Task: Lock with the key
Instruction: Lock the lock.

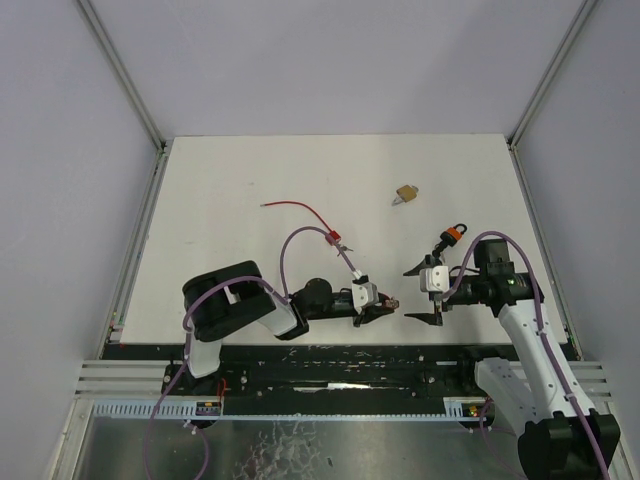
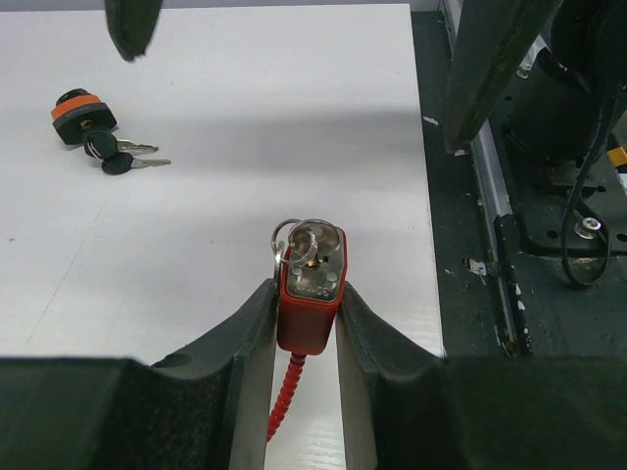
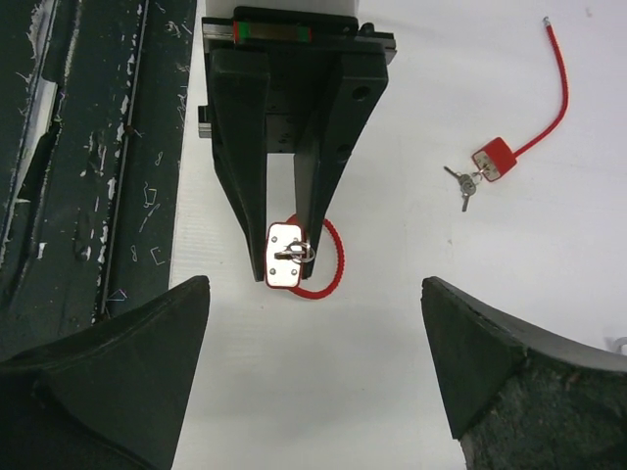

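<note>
My left claw [image 2: 306,289] is closed narrow on the red padlock [image 2: 312,276], one finger against each side of its body. A key [image 3: 292,253] sits in its keyhole. The lock is near the bench's [image 1: 230,180] 6 o'clock edge. My right claw [image 1: 420,294] stands wide open at the lock's 3 o'clock, gripping nothing. An orange-topped padlock [image 1: 455,232] lies at that claw's 1 o'clock, and a brass padlock [image 1: 406,193] at its 12.
</note>
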